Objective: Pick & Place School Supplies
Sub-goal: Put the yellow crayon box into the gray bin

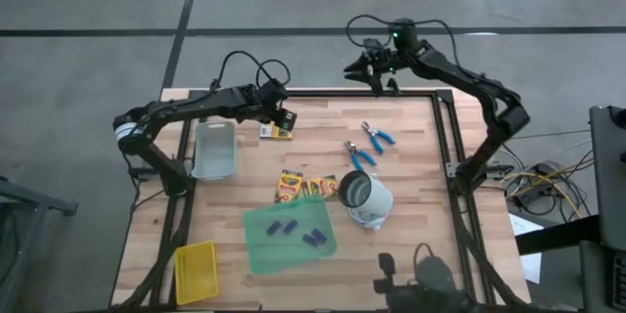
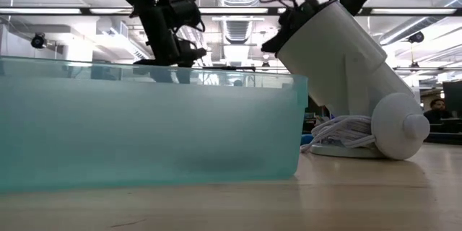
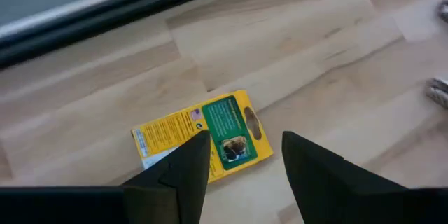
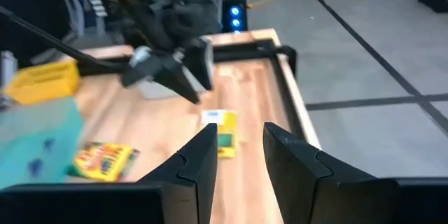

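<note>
Wooden worktop (image 1: pixel 411 147) is being reached across: left claw (image 3: pixel 241 161), fingers apart, is being held over one crayon box (image 3: pixel 203 134); right claw (image 4: pixel 238 150), parted, is being kept raised at the far edge.

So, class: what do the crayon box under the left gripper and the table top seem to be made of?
Crayon box: probably printed card, flat, yellow and green, slightly glossy. Table top: wood, going by the pale planks with grain lines and joints. The left gripper hangs open above the box.
</note>
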